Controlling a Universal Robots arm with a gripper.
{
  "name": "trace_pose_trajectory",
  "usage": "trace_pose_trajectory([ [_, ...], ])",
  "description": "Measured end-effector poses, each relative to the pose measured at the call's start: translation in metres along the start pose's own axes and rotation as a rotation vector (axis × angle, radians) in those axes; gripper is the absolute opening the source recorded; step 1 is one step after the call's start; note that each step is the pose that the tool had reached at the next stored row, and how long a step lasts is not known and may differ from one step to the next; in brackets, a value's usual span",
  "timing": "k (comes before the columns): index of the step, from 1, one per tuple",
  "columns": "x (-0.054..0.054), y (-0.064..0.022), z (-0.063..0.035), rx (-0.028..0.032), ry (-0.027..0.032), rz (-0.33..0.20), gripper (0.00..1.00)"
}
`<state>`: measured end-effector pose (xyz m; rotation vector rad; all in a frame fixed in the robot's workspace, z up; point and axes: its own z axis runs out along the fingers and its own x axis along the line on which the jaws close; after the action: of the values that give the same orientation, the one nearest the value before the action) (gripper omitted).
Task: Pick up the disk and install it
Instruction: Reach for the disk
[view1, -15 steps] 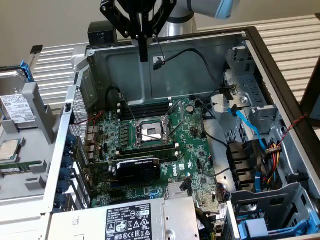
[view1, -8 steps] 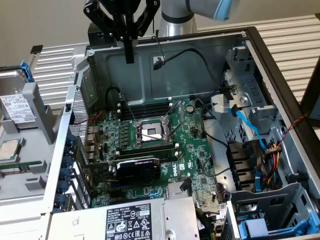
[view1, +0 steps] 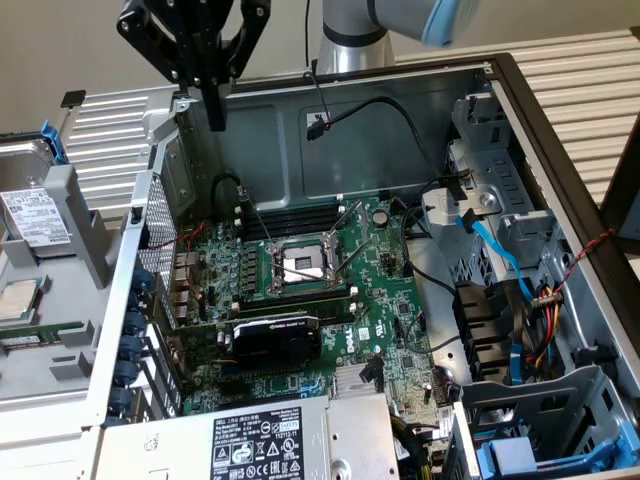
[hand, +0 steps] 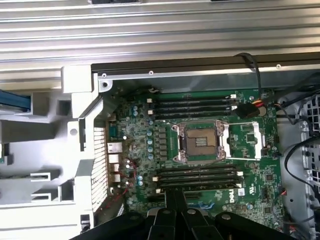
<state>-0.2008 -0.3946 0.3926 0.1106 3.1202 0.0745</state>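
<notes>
The black metal gripper (view1: 216, 122) hangs above the far corner of the open grey steel computer case (view1: 300, 150), at the exterior view's left side of that case. Its two slim fingers (hand: 170, 205) are pressed together, point down, grip nothing and touch nothing. Under it, in the wrist view, lies the green motherboard (hand: 250, 135) with its square metal-framed processor socket (hand: 200, 142) uncovered, and rows of long black memory slots (hand: 192, 105) on either side of the socket. The disk (view1: 35, 215), a flat silver metal hard drive with a white label and a blue plastic carrier on its far edge, sits outside the case at the exterior view's left. It rests tilted in a pale grey plastic holder (view1: 85, 235) and is well apart from the gripper. Just nearer the camera on that holder lies a small square silver processor chip (view1: 15, 298). At the near edge of the case sits a large grey power-supply box (view1: 340, 440) with a black-and-white label. A light blue flat cable (view1: 495, 250) runs along the drive bays at the exterior view's right.
</notes>
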Motion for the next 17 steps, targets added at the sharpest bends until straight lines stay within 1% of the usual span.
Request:
trace_pose_trajectory([
  [3, 0.011, 0.0064, 0.0001, 0.0012, 0.0023, 0.000, 0.11],
  [5, 0.018, 0.0113, 0.0002, 0.0017, 0.0028, 0.000, 0.11],
  [7, 0.025, 0.0145, 0.0003, 0.0016, 0.0029, 0.000, 0.11],
  [11, 0.033, 0.0220, 0.0008, 0.0022, 0.0030, -0.002, 0.11],
  [14, 0.037, 0.0242, 0.0008, 0.0023, 0.0036, -0.002, 0.11],
  [17, 0.043, 0.0257, 0.0009, 0.0023, 0.0038, -0.003, 0.11],
])
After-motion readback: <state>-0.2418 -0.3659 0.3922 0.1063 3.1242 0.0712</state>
